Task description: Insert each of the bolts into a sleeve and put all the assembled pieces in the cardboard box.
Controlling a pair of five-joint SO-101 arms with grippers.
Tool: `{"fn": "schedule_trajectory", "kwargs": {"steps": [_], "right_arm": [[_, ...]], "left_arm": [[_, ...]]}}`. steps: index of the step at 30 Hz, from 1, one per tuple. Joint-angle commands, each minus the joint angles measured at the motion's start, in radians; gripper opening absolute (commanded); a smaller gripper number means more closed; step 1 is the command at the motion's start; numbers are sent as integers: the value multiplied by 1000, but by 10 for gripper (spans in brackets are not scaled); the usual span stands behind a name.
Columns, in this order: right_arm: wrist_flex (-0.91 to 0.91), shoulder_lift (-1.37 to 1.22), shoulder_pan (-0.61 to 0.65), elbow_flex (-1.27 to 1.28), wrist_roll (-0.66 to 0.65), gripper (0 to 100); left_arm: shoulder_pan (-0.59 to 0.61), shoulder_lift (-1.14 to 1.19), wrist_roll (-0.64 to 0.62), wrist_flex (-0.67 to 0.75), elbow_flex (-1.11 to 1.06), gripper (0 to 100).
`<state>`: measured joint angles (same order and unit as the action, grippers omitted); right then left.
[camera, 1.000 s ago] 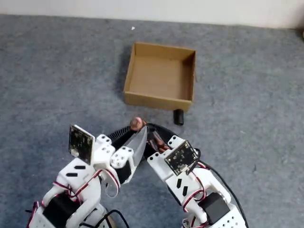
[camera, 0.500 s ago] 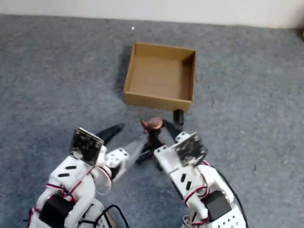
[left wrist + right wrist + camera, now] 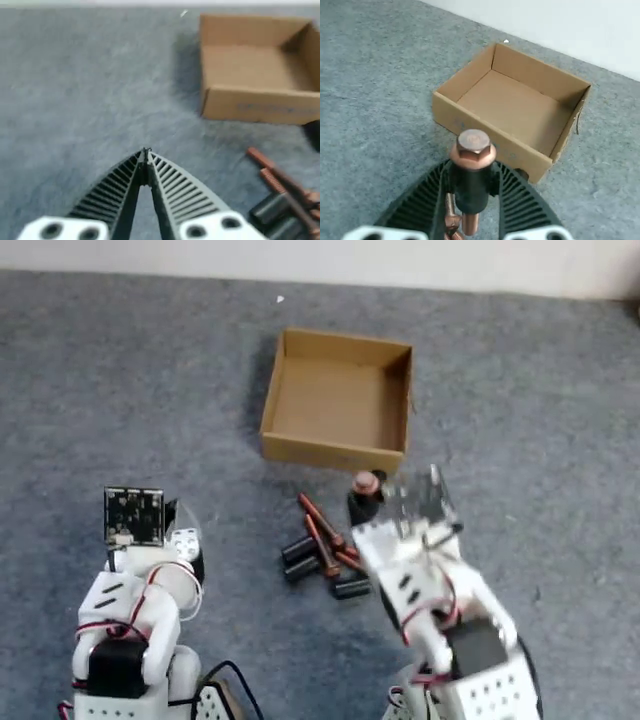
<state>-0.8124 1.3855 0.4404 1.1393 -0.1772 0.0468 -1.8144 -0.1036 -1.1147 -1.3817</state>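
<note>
One cardboard box [image 3: 330, 452] sits at upper centre. In the pile below it lie three black sleeves [image 3: 298, 548] and about three copper bolts [image 3: 318, 522], which overlap and are hard to count. One more bolt [image 3: 472, 145] stands in a fourth sleeve [image 3: 470, 192]. Two robot arms [image 3: 135, 600] fill the lower frame.

Grey carpet [image 3: 120, 390]: cardboard box [image 3: 330, 453], loose bolts [image 3: 322, 521], black sleeves [image 3: 298, 549].

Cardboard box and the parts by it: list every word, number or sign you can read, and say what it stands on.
Cardboard box, front wall: a faint bluish line of print, too blurred to read.
Sleeved bolt in the right gripper: no marking to be seen.
Loose bolts and sleeves: none.
</note>
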Motion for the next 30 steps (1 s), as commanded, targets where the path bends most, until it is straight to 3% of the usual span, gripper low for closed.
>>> {"fn": "schedule_trajectory", "kwargs": {"steps": [1,8,18,26,30], "right_arm": [[8,-302,-12,-282,-8,5],[8,-794,-41,-699,-8,5],[8,-1403,-133,-1207,-6,5],[1,-1690,-163,-1412,-6,15],[-58,-1735,-170,-1465,-6,130]], "left_arm": [[56,-8,12,14,-81,5],[110,-8,12,172,-214,5],[124,-8,11,184,-219,5],[124,-8,14,184,-222,5],[124,-8,15,184,-222,5]]}}
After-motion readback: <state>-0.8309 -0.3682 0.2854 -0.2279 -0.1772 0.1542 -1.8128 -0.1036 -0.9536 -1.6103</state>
